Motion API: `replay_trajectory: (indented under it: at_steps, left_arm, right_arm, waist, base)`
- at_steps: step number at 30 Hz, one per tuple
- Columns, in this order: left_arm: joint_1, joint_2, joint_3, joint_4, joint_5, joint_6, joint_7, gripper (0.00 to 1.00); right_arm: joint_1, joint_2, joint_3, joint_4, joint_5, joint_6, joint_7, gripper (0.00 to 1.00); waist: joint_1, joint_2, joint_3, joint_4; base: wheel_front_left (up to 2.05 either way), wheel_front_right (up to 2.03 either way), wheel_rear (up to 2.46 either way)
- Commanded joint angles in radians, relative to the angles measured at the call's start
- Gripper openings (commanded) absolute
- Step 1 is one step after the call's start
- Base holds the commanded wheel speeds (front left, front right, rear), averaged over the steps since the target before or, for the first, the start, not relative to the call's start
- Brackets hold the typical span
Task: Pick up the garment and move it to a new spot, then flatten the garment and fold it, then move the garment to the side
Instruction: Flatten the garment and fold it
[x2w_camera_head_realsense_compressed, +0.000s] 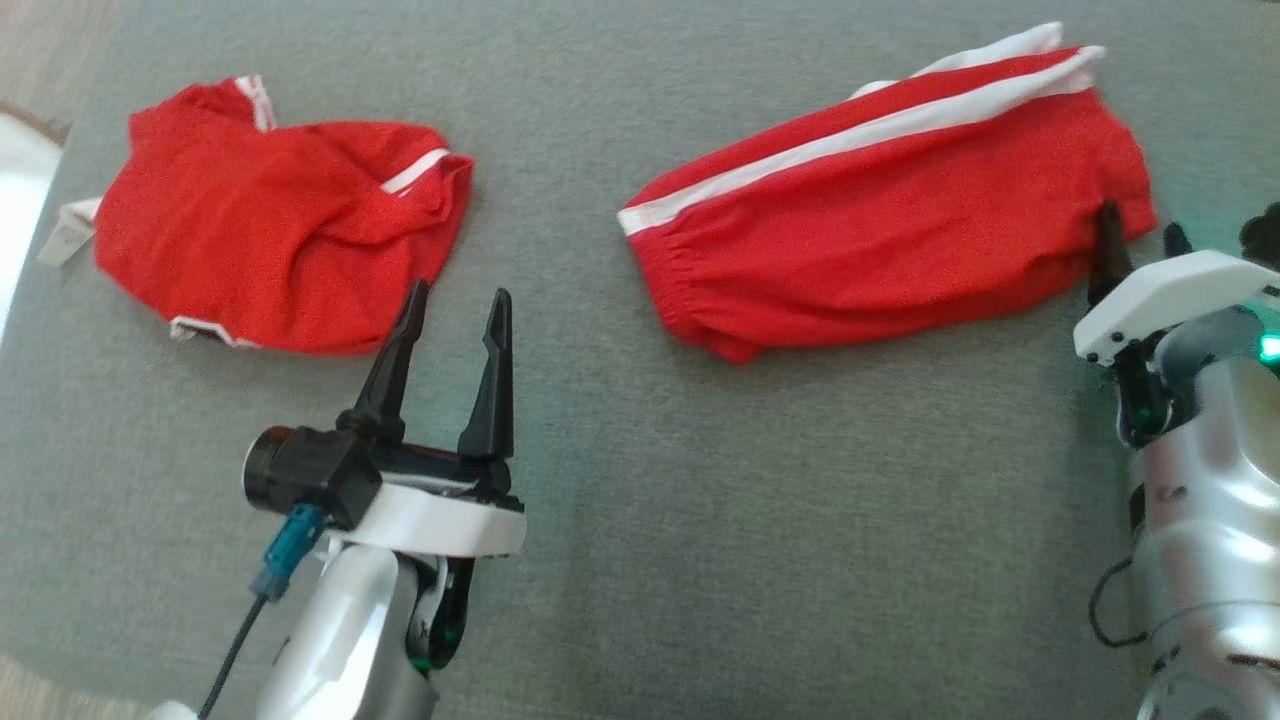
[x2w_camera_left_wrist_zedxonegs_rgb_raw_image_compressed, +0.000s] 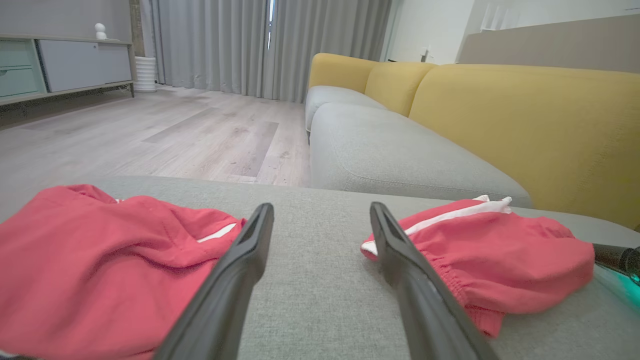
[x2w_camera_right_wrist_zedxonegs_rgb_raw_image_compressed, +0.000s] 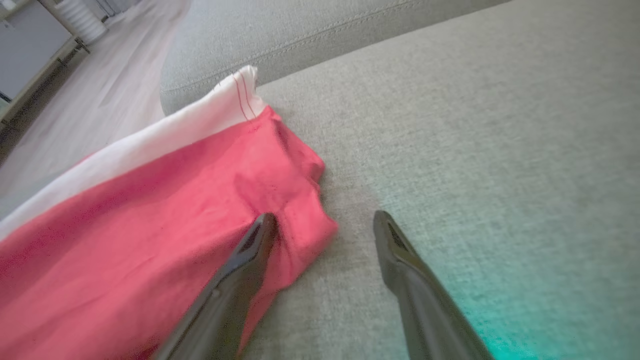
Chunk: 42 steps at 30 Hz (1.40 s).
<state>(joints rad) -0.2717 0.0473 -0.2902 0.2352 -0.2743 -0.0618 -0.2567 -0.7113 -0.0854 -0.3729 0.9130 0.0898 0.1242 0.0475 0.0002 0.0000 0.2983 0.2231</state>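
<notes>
Two red garments with white side stripes lie on the grey cushion (x2w_camera_head_realsense_compressed: 700, 520). One garment (x2w_camera_head_realsense_compressed: 270, 220) is crumpled at the far left (x2w_camera_left_wrist_zedxonegs_rgb_raw_image_compressed: 100, 260). The other (x2w_camera_head_realsense_compressed: 880, 230) lies folded and elongated at the far right (x2w_camera_left_wrist_zedxonegs_rgb_raw_image_compressed: 500, 260). My left gripper (x2w_camera_head_realsense_compressed: 457, 295) stands open just in front of the crumpled garment's near right edge, nothing between its fingers (x2w_camera_left_wrist_zedxonegs_rgb_raw_image_compressed: 320, 207). My right gripper (x2w_camera_head_realsense_compressed: 1140, 228) is open at the folded garment's right end. In the right wrist view one finger (x2w_camera_right_wrist_zedxonegs_rgb_raw_image_compressed: 250, 260) lies over the red corner (x2w_camera_right_wrist_zedxonegs_rgb_raw_image_compressed: 125, 225) and the other over bare cushion (x2w_camera_right_wrist_zedxonegs_rgb_raw_image_compressed: 325, 217).
The cushion's rounded left edge (x2w_camera_head_realsense_compressed: 30, 270) drops to the floor. A grey sofa seat (x2w_camera_left_wrist_zedxonegs_rgb_raw_image_compressed: 390, 155) with yellow backrests (x2w_camera_left_wrist_zedxonegs_rgb_raw_image_compressed: 525, 125) stands beyond the cushion, with wood floor (x2w_camera_left_wrist_zedxonegs_rgb_raw_image_compressed: 150, 135) and a low cabinet (x2w_camera_left_wrist_zedxonegs_rgb_raw_image_compressed: 65, 65) further off. Bare cushion lies between the garments.
</notes>
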Motion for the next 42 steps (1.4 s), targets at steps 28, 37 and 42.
replay_trajectory:
  at_steps: [28, 37, 42]
  left_arm:
    - [-0.047, 0.003, 0.001, -0.028, -0.031, 0.03, -0.005, 1.0]
    - [-0.006, 0.003, 0.027, -0.039, -0.014, 0.017, -0.005, 1.0]
    - [0.013, 0.003, 0.044, -0.044, -0.008, 0.009, -0.005, 1.0]
  right_arm:
    - [-0.124, 0.003, 0.016, 0.205, -0.123, 0.007, -0.217, 0.0]
    - [-0.038, 0.014, -0.01, 0.189, -0.011, 0.007, -0.272, 0.0]
    - [0.027, 0.023, -0.042, 0.149, 0.042, 0.007, -0.285, 0.0]
  waist:
    - [-0.0002, 0.0, -0.009, -0.005]
    - [-0.0002, 0.0, -0.079, -0.087]
    - [-0.0002, 0.0, -0.108, -0.129]
  base:
    - [0.0, 0.0, 0.0]
    - [0.0, 0.0, 0.0]
    - [0.0, 0.0, 0.0]
